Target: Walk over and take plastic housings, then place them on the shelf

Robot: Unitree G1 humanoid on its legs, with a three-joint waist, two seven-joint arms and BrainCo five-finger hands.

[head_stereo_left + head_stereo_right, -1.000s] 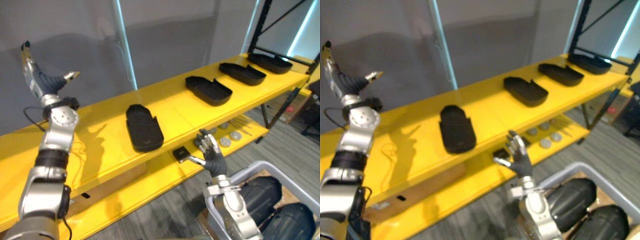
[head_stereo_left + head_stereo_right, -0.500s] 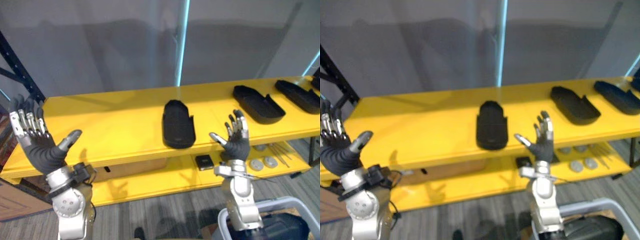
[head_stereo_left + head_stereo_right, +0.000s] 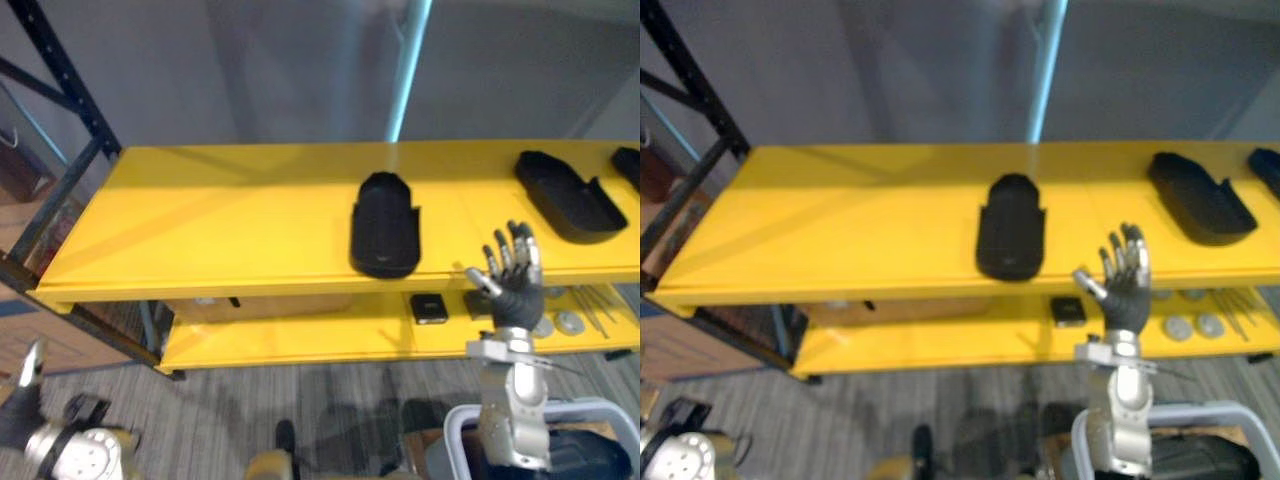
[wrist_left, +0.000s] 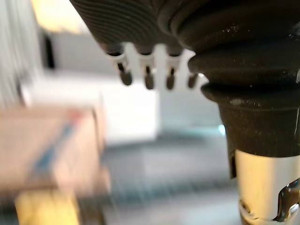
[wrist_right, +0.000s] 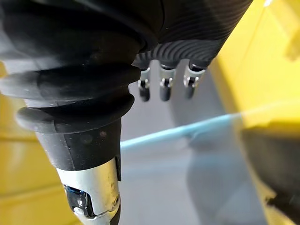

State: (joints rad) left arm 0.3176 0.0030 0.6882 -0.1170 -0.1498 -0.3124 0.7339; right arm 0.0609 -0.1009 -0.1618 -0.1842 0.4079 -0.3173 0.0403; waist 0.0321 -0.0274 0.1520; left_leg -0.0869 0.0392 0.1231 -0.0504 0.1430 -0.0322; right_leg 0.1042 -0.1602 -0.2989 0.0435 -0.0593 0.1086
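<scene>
**Left hand** [image 3: 15, 412]: seen low at the left margin, above the floor. Its fingers [image 4: 147, 77] are shown straight in the wrist view, and nothing is held.

**Upright** [image 3: 60, 90]: a black rack post by which the shelf is bounded on the left.

**Shelf** [image 3: 220, 215]: the yellow top level. Its left half is bare, so ample room for further housings is offered there. The front edge is unguarded, and a part set too near it could be tipped off.

**First housing** [image 3: 386, 225]: laid flat near mid-shelf, its near end just inside the front edge.

**Lower shelf** [image 3: 300, 340]: a black block [image 3: 429, 308] and some discs [image 3: 570, 322] are carried here, clear of the work.

**Right hand** [image 3: 513, 292]: raised before the shelf front between the first and second housings. Its fingers are spread upright, its palm is empty, and the shelf is not touched.

**Second housing** [image 3: 565, 195] and **third housing** [image 3: 630, 160]: laid further right, close together.

**Bin** [image 3: 1210, 408]: a grey rim at lower right, with dark parts inside that are judged to be housings yet to be taken.

**Progress**: at least three placements are judged complete. With both hands empty, a further pick from the bin is judged to be next.
</scene>
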